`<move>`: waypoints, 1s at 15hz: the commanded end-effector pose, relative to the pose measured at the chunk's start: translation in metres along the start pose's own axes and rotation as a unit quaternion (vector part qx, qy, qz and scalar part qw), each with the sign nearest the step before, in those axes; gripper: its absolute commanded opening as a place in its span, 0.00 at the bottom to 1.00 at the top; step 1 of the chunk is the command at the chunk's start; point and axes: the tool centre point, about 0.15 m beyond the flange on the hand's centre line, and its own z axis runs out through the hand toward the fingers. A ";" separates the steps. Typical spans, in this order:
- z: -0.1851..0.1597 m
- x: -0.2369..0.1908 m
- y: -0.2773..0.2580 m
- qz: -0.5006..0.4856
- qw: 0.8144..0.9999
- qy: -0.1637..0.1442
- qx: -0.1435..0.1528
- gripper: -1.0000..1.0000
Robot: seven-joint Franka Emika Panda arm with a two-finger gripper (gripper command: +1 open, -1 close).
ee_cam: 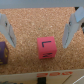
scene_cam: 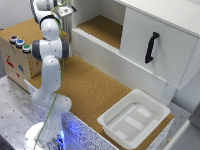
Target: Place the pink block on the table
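The pink block [ee_cam: 46, 48] lies on a brown cork surface, with a dark letter on its upper face. My gripper [ee_cam: 38, 44] is open above it, one finger [ee_cam: 7, 31] on each side and neither touching it. In the exterior view the gripper [scene_cam: 64, 10] hangs high at the far left, over the cork top of the wooden box; the block is hidden there. I cannot tell from the wrist view which cork surface the block rests on. The table [scene_cam: 95, 90] stretches across the middle of the exterior view.
A purple object [ee_cam: 2, 52] lies beside the block at the picture's edge. A wooden box [scene_cam: 17, 55] with coloured buttons stands at the exterior view's left. A white cabinet [scene_cam: 155, 35] with a black handle and a cork shelf [scene_cam: 102, 27] stands behind. A white tray [scene_cam: 132, 117] sits near the table's front.
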 end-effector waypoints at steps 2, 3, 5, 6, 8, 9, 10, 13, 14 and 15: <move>0.024 0.019 0.038 -0.012 0.999 -0.008 0.044 1.00; 0.025 0.019 0.041 -0.012 0.999 -0.009 0.043 1.00; 0.028 0.019 0.045 -0.014 0.999 -0.010 0.046 1.00; 0.030 0.019 0.045 -0.016 0.999 -0.009 0.051 1.00; 0.036 0.019 0.044 -0.021 0.998 -0.011 0.062 1.00; 0.038 0.018 0.043 -0.022 0.998 -0.008 0.063 0.00; 0.039 0.019 0.043 -0.021 0.998 -0.007 0.066 0.00; 0.037 0.019 0.042 -0.019 0.998 -0.001 0.066 0.00; 0.036 0.018 0.042 -0.018 0.998 0.001 0.064 0.00; 0.035 0.017 0.043 -0.015 0.998 0.003 0.063 0.00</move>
